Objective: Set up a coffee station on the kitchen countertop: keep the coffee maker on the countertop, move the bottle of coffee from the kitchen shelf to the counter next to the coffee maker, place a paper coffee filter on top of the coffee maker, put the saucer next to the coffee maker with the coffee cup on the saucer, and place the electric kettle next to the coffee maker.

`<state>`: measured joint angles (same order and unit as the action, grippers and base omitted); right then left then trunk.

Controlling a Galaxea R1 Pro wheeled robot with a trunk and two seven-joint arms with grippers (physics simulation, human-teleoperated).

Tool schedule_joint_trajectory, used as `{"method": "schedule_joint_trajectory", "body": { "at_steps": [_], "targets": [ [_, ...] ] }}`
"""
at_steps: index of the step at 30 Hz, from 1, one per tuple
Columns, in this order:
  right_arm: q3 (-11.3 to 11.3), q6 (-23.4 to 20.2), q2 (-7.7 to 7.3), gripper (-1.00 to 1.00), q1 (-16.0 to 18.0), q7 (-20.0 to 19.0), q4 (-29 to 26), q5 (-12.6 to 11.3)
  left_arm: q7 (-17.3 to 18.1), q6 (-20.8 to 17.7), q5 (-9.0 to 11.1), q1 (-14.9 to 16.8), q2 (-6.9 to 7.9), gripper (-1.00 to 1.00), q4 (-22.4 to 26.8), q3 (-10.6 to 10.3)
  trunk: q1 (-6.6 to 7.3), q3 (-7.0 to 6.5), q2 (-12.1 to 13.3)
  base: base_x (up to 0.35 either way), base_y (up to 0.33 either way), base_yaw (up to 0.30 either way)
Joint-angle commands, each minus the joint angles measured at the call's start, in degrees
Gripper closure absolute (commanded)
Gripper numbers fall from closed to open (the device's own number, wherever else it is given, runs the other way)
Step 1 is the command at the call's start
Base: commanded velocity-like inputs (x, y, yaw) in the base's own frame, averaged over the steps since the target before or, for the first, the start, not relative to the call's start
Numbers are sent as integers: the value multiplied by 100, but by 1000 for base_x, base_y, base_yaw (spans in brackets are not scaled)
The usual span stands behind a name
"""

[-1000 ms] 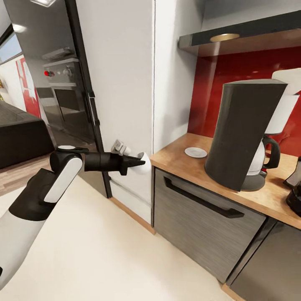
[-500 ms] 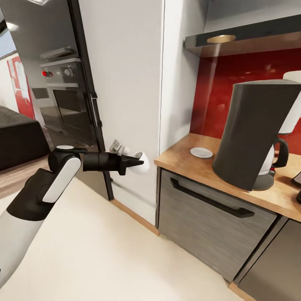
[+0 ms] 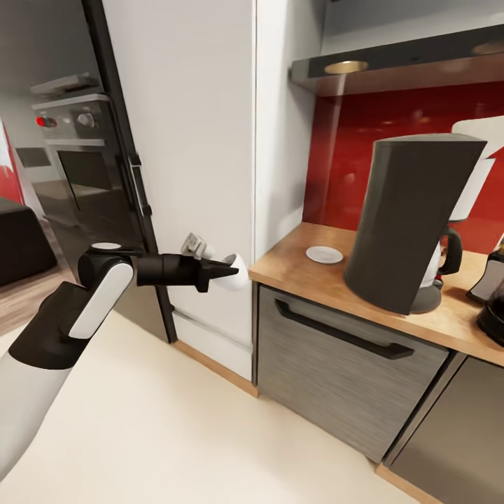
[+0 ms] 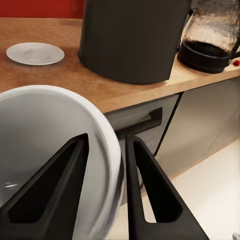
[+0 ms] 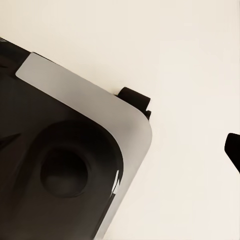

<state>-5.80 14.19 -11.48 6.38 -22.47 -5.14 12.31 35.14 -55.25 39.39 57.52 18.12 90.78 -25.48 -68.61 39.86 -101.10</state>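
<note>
White and glossy, the coffee cup sits pinched in the left claw, held out in the air just short of the counter end. In the left wrist view the two black wedge-shaped fingers straddle the cup's thin curved wall, one inside the bowl and one outside, clamped on the rim.

The counter is warm wood grain above brushed grey cabinet fronts with a long black bar handle. On it lies the saucer, a flat round white disc near the left end. Just beside it rises the coffee maker, a tall matte black slab with a white housing and glass carafe. Beyond that stands the electric kettle, bubbled clear glass on a black base.

A glossy black shelf hangs before the red backsplash.

The right wrist view shows pale floor and dark robot body; whether the right claw is clenched cannot be told.
</note>
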Motion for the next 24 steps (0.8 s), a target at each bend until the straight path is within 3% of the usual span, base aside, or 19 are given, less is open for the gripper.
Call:
{"method": "schedule_joint_trajectory", "body": {
  "at_steps": [1,14,24],
  "targets": [
    [-44,30,-4,-100,3,6,2,9,11,-21,7,5,4,100,1,-2,-1,5,-2,130,241,-38],
    [-44,31,-4,-100,3,6,-1,9,11,-21,7,5,14,100,1,25,-1,5,-2,43,78,-192],
    [-44,31,-4,-100,3,6,-4,9,11,-21,7,4,16,100,1,33,-1,5,-2,120,202,-42]
  ]
}}
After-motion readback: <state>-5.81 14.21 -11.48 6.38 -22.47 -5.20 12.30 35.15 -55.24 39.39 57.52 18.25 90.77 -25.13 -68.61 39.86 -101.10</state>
